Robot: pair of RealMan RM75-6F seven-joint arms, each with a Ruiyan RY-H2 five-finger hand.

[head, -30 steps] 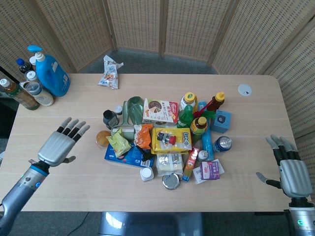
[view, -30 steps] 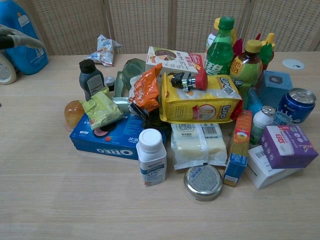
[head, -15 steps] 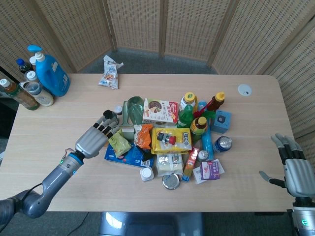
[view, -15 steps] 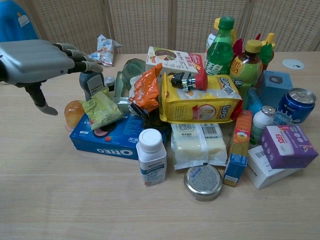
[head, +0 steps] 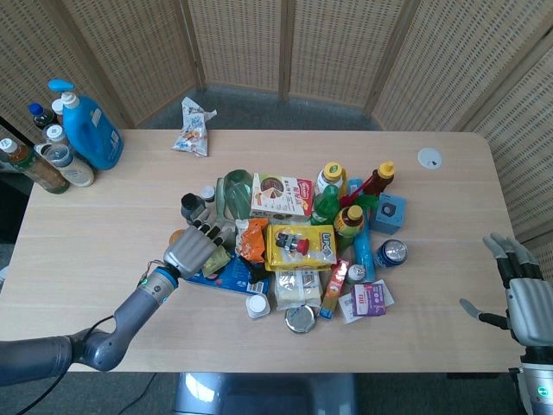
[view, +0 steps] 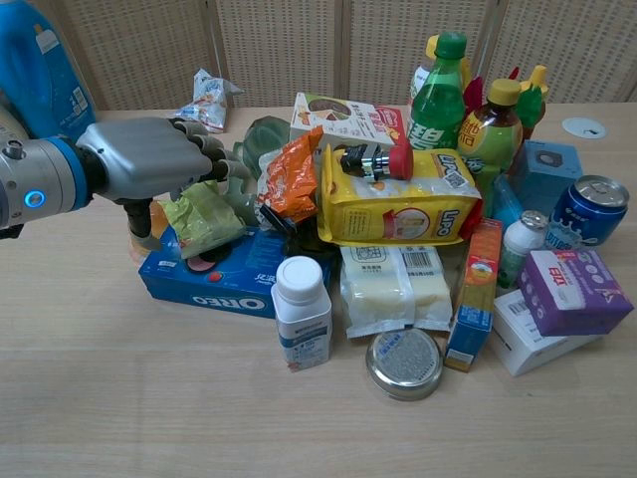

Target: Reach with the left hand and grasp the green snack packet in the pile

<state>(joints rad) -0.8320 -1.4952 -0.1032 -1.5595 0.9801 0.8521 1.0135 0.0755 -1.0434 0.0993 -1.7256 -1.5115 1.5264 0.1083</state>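
The green snack packet (view: 202,217) lies crumpled on the left side of the pile, on top of a blue Oreo box (view: 231,273). In the head view the green snack packet (head: 214,258) mostly hides under my left hand (head: 192,245). That left hand (view: 154,159) hovers right over the packet, fingers stretched out past it toward the pile, thumb hanging down at its left side. It holds nothing. My right hand (head: 523,292) stays open at the table's right edge, far from the pile.
Around the packet stand a dark bottle (head: 191,204), an orange bag (view: 292,175), a yellow Lipo bag (view: 396,201) and a white pill bottle (view: 302,312). An orange ball (view: 139,231) sits left of the Oreo box. Bottles (head: 60,143) line the far left edge.
My left hand has swept right from the open table onto the pile and now covers the green packet. The right hand has drifted slightly toward the right edge.
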